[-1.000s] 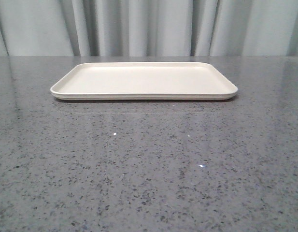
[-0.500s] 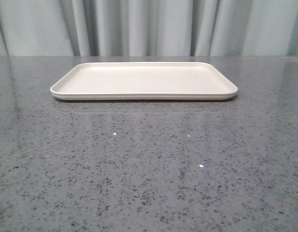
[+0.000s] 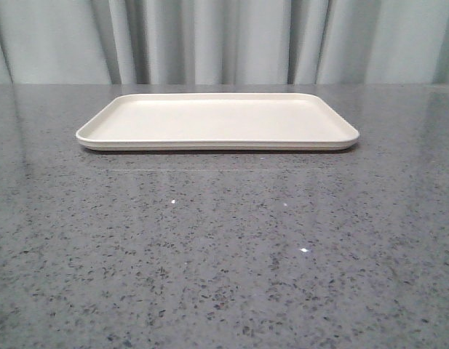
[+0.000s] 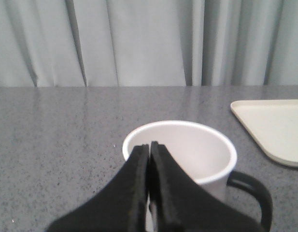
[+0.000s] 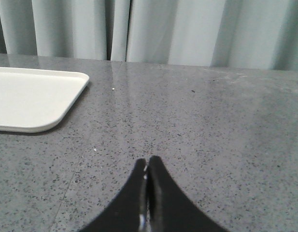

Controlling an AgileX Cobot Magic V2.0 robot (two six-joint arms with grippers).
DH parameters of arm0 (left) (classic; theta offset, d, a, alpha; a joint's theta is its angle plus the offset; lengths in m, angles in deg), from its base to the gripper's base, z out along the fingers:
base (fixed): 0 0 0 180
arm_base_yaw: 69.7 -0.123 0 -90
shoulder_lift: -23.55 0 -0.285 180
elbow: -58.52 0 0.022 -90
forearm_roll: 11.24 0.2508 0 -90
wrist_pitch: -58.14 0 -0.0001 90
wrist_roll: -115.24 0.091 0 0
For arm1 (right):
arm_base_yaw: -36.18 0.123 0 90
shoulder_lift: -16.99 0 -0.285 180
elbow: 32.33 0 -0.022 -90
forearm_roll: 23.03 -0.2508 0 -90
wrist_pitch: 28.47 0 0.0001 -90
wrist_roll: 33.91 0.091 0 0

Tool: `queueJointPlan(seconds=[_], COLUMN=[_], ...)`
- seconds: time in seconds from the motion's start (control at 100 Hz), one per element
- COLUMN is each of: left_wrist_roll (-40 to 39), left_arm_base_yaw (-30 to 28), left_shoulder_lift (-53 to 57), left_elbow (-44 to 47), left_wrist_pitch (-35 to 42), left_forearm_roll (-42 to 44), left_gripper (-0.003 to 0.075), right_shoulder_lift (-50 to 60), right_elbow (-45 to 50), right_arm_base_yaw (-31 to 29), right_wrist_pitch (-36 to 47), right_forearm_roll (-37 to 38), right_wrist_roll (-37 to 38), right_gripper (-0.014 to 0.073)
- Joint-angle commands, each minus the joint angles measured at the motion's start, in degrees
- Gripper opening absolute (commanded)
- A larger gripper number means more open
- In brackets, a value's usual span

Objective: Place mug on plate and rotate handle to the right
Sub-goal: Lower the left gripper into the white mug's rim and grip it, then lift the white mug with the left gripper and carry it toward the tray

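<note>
The cream plate [image 3: 217,120] lies flat at the far middle of the table, with nothing on it. The white mug [image 4: 197,150] shows only in the left wrist view, upright on the table; its smiley face is hidden. Its black handle [image 4: 257,193] sticks out toward the side where a corner of the plate [image 4: 279,130] shows. My left gripper [image 4: 149,145] is shut, its tips just before the mug's near rim, and I cannot see them holding anything. My right gripper [image 5: 147,159] is shut and empty above bare table, with the plate's corner [image 5: 28,99] off to one side. Neither gripper nor the mug shows in the front view.
The grey speckled table [image 3: 224,254] runs back to a pale curtain [image 3: 224,36] behind the plate. Nothing else stands on it in these views.
</note>
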Motion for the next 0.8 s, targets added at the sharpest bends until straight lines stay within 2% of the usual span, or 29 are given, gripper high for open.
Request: queueJointPlan(seconds=[0.0, 0.1, 0.15, 0.22, 0.34, 0.39, 0.62, 0.79], left_wrist_roll=[-0.38, -0.38, -0.38, -0.38, -0.38, -0.38, -0.38, -0.38], left_arm_base_yaw=[-0.15, -0.15, -0.15, -0.15, -0.15, -0.15, -0.15, -0.15], left_shoulder_lift=[-3.06, -5.87, -7.24, -8.57, -10.43, -11.15, -15.17, -16.01], left_elbow=[-5.36, -9.00, -10.68, -12.77, -15.40, -16.56, -20.68, -22.06], left_wrist_pitch=[2.56, 2.11, 2.11, 2.11, 2.11, 1.47, -4.95, -5.11], left_forearm_roll=[-0.15, -0.15, -0.15, -0.15, -0.15, -0.15, -0.15, -0.15], left_gripper=[-0.0019, -0.0012, 0.0021, 0.0112, 0.0339, 0.0389, 0.0412, 0.0411], right_shoulder_lift=[-0.40, -2.02, -2.88, -4.03, -5.80, -6.62, -11.30, -14.96], right_elbow=[-5.32, -8.59, -9.89, -11.38, -13.21, -14.14, -18.78, -21.00], right_arm_base_yaw=[0.10, 0.10, 0.10, 0.10, 0.10, 0.10, 0.10, 0.10], right_wrist_pitch=[-0.44, -4.15, -5.35, -6.52, -7.06, -7.21, -8.95, -9.97], right_forearm_roll=[0.26, 0.26, 0.26, 0.21, -0.04, -0.19, -0.25, -0.31], right_wrist_roll=[-0.15, -0.15, -0.15, -0.15, -0.15, -0.15, -0.20, -0.20], right_gripper=[-0.0059, -0.0025, 0.0010, 0.0071, 0.0131, 0.0146, 0.0307, 0.0312])
